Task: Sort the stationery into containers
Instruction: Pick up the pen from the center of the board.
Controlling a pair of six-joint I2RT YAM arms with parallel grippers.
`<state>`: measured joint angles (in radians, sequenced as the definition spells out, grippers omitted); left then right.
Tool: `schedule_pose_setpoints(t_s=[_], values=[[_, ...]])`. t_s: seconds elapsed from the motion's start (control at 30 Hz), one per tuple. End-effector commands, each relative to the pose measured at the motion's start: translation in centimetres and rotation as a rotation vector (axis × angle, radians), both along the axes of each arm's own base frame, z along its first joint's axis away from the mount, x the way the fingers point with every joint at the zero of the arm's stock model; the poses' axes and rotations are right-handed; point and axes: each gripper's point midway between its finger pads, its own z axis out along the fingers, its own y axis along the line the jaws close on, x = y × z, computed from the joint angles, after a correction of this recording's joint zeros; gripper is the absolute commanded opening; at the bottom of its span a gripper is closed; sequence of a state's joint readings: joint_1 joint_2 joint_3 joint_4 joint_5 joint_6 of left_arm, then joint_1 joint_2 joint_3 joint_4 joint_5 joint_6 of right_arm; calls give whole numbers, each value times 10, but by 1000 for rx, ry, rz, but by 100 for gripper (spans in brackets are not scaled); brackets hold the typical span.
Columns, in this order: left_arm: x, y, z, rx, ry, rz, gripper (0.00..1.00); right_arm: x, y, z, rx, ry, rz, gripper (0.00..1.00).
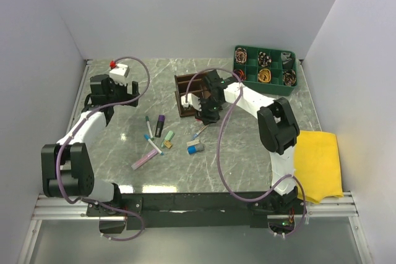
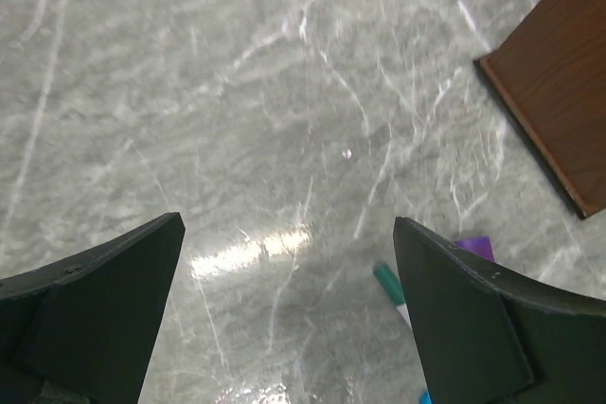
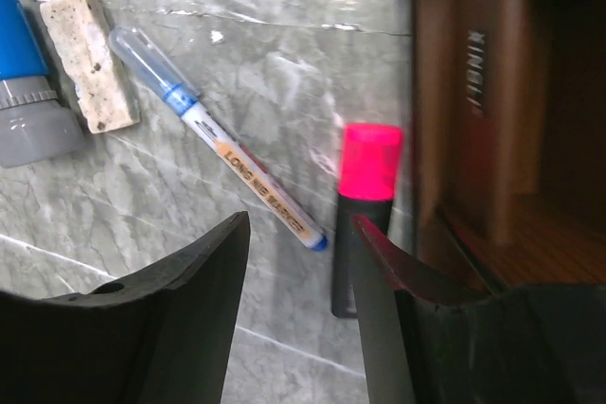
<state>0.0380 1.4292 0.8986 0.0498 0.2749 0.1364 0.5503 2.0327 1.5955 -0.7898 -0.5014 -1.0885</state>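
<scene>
The dark brown wooden organiser (image 1: 187, 94) stands mid-table. My right gripper (image 1: 207, 115) is open and empty at its near right side. In the right wrist view the right gripper (image 3: 299, 224) hovers over a pink-black highlighter (image 3: 365, 210), which lies against the organiser wall (image 3: 454, 92), with a thin blue-tipped pen (image 3: 218, 149) beside it. A tan eraser (image 3: 90, 63) and a blue-grey piece (image 3: 28, 92) lie further off. My left gripper (image 1: 120, 98) is open and empty over bare table. In its wrist view the left gripper (image 2: 287, 224) has a teal pen tip (image 2: 386, 279) by its right finger.
Loose pens and markers (image 1: 151, 140) lie scattered in front of the organiser. A green tray of coiled cables (image 1: 265, 69) sits at the back right. A yellow cloth (image 1: 318, 162) lies at the right edge. White walls enclose the table.
</scene>
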Motion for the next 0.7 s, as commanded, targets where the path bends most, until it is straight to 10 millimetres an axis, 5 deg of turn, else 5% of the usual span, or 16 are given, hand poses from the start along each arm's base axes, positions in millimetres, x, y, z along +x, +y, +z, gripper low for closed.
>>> schedule_pose_setpoints(t_s=[0.0, 0.67], values=[[2, 2, 23, -22, -97, 27, 99, 0, 10, 4, -26, -15, 26, 54], [-30, -3, 2, -55, -66, 12, 99, 29, 25, -13, -52, -72, -80, 55]])
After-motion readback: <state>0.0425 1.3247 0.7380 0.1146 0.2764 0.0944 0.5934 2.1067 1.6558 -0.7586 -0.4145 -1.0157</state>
